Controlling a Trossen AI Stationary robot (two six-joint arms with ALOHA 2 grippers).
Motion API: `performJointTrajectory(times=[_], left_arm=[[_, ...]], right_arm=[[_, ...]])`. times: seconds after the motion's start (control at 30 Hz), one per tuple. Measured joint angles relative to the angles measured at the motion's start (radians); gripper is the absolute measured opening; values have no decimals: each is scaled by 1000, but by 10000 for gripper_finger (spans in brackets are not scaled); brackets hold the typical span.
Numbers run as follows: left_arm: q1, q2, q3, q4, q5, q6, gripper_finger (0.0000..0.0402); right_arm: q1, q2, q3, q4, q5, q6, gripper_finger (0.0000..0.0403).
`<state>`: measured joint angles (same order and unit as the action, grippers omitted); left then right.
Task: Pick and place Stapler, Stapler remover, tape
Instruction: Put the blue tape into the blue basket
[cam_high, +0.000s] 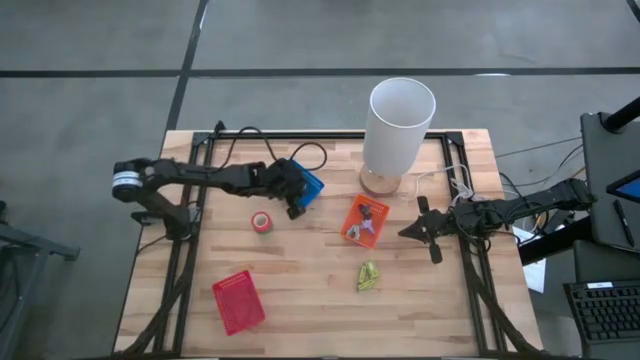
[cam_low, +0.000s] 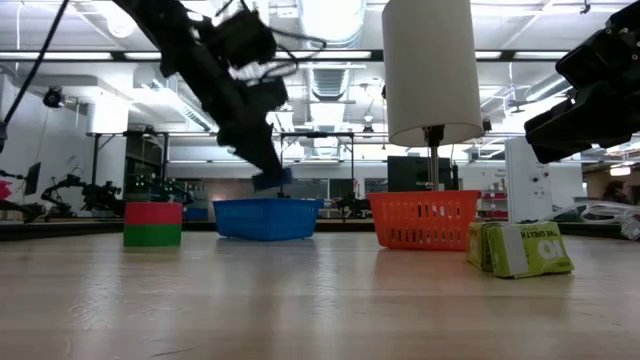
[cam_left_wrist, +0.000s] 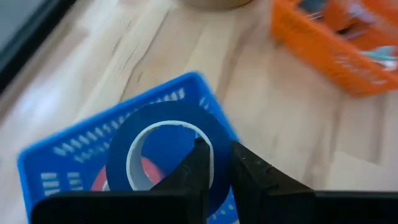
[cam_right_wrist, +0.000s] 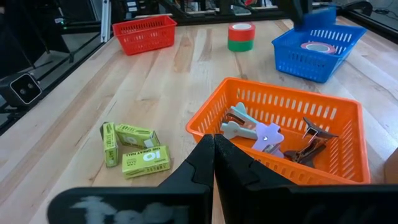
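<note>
My left gripper (cam_left_wrist: 219, 163) is shut on a blue tape roll (cam_left_wrist: 124, 134), held just above the blue basket (cam_high: 310, 184) at the table's far left. Inside that basket lies a pink tape roll (cam_right_wrist: 317, 48). A red-and-green tape roll (cam_high: 262, 222) stands on the table near the basket. The orange basket (cam_high: 365, 220) holds several staple removers (cam_right_wrist: 261, 134). I see no stapler. My right gripper (cam_right_wrist: 213, 152) waits shut at the table's right, near the orange basket, touching nothing. My left gripper pinches the blue tape roll's ring wall (cam_left_wrist: 217, 140), one finger inside the open centre and one outside. The fingers slant down from the table's left. The roll hangs at the fingertips (cam_low: 272, 180), clear of the blue basket's rim.
A tall white lamp (cam_high: 400, 125) stands at the far middle, close behind the orange basket. Green staple boxes (cam_high: 368, 277) lie on the near side of the orange basket. A red basket (cam_high: 238, 300) sits near the front left. Bare wood lies between them.
</note>
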<state>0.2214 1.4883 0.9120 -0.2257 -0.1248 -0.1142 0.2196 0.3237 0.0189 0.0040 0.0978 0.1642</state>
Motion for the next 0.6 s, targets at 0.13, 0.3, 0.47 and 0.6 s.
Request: performJointTrajectory(times=[0.13,0.3,0.47,0.6], left_arm=[[26,52,0,13,48,-18,53],[28,106,0,42,125,-20,52],[32,140,0,43,138,-35,51],[39,157,0,45,138,-40,60]], right_arm=[[0,0,0,0,0,0,8],[0,0,0,0,0,0,8],[0,0,0,0,0,0,8],[0,0,0,0,0,0,8]])
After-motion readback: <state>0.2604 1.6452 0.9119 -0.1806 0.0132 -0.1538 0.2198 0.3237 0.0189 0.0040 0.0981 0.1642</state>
